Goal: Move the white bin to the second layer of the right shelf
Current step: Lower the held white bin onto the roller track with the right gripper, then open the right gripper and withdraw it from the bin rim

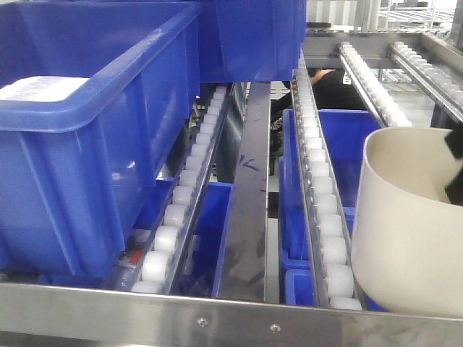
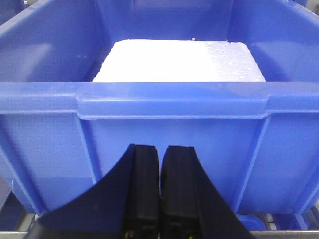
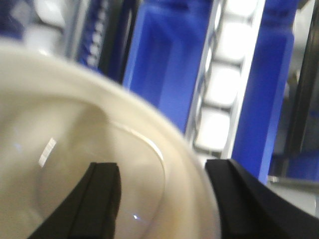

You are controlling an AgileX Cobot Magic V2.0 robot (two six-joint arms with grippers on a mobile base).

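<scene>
The white bin rests at the right, behind the front rail and beside a white roller track of the steel rack level. My right gripper straddles the bin's wall: one finger inside, one outside, open around it. In the front view only a dark part of it shows inside the bin. My left gripper is shut and empty, close in front of a blue crate. That crate holds a white foam block.
The large blue crate sits on the left rollers, with another blue crate behind it. More blue crates lie on the level below. A steel divider runs down the middle. Further roller tracks stand at back right.
</scene>
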